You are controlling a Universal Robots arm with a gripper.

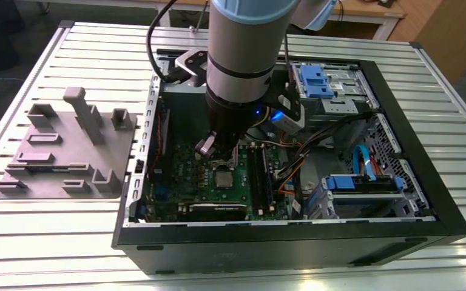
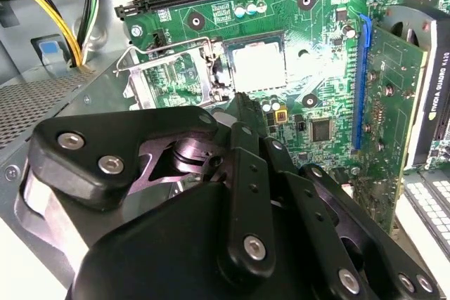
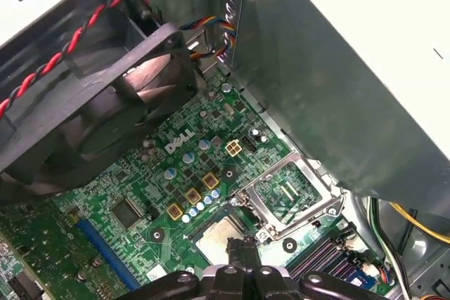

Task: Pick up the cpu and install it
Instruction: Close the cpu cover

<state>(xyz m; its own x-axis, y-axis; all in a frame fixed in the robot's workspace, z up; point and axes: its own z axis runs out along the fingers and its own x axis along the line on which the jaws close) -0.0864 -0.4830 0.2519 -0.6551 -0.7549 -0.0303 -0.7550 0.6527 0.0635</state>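
The arm reaches down into an open computer case [image 1: 395, 200] lying on a slatted metal worktop [image 1: 47, 242]. The cpu [image 2: 259, 67] sits flat in its socket on the green motherboard [image 2: 330, 103], silver top up; it also appears in the exterior view [image 1: 224, 178] and the first wrist view [image 3: 223, 235]. The socket's metal retention frame [image 2: 165, 75] stands swung open just beside the chip. The tool [image 2: 242, 103] hangs directly above the chip's edge; its black fingertips [image 3: 242, 251] lie together, gripping nothing, and whether they touch the chip cannot be told. At the exterior view's left, a grey fixture plate [image 1: 63, 151] rests on the worktop beside the case.
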